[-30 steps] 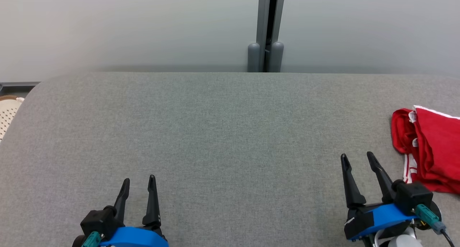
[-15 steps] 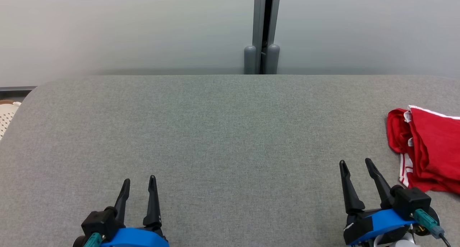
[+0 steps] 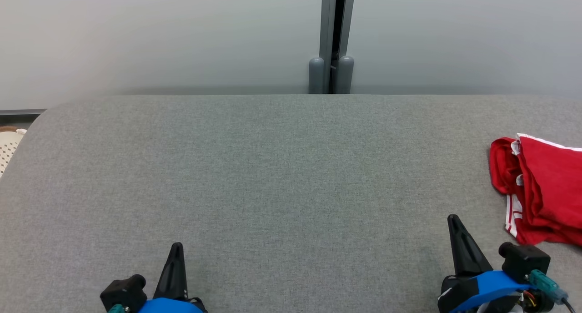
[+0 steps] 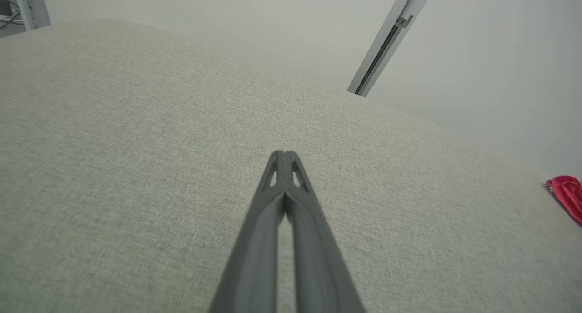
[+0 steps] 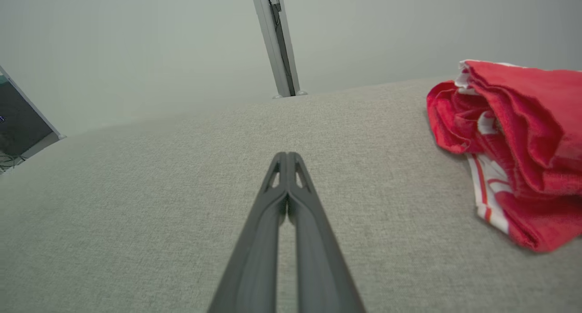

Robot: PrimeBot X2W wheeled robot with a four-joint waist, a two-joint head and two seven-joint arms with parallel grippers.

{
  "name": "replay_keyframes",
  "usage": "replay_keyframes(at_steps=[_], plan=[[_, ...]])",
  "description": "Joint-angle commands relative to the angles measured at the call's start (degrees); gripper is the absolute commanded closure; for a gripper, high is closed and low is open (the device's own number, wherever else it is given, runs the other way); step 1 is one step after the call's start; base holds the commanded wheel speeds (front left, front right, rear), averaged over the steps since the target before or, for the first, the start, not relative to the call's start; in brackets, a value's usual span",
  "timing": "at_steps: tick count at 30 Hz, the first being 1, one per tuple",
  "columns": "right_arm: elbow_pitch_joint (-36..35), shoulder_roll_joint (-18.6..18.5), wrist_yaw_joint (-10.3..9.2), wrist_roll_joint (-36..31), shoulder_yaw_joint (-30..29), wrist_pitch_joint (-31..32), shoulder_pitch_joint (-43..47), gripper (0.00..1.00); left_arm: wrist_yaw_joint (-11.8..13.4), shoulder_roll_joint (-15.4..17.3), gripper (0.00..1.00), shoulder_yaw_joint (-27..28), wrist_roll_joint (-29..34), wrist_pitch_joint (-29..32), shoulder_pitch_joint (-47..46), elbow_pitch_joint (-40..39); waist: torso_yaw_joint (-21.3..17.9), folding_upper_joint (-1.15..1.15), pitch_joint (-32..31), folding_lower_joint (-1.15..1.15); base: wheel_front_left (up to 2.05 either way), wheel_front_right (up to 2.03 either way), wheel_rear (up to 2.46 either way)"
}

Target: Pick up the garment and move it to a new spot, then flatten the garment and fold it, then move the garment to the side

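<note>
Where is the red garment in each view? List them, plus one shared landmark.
Head view: red garment at right edge, mid-height, cut off.
Left wrist view: red garment small, far right edge.
Right wrist view: red garment large, upper right.
Shared landmark: grey post at the back.

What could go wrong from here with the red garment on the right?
1. The right claw sits close beside the red garment; a sideways move might catch the loose folds and undo them.
2. Both it and the left claw are shut, so a grasp attempted now would probably only push the cloth.
</note>
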Motion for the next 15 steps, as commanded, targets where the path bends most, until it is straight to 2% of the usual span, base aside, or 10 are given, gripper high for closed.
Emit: replay_keyframes(at_steps=[1,15], plan=[[-1.10,-0.09,0.00,3.05,-0.40,0.65,-0.71,1.00,-0.26,0.15,1.00,0.98,-2.58,0.66,-1.20,-1.19,0.02,0.00,-0.04,0.00,0.00,0.00,0.00],[-2.64,-0.13,0.00,17.59,-1.30,4.08,-0.67,1.00,-1.25,0.00,1.00,3.74,-14.89,4.28,-2.30,-2.62,0.08,0.00,-0.35,0.00,0.00,0.00,0.00]])
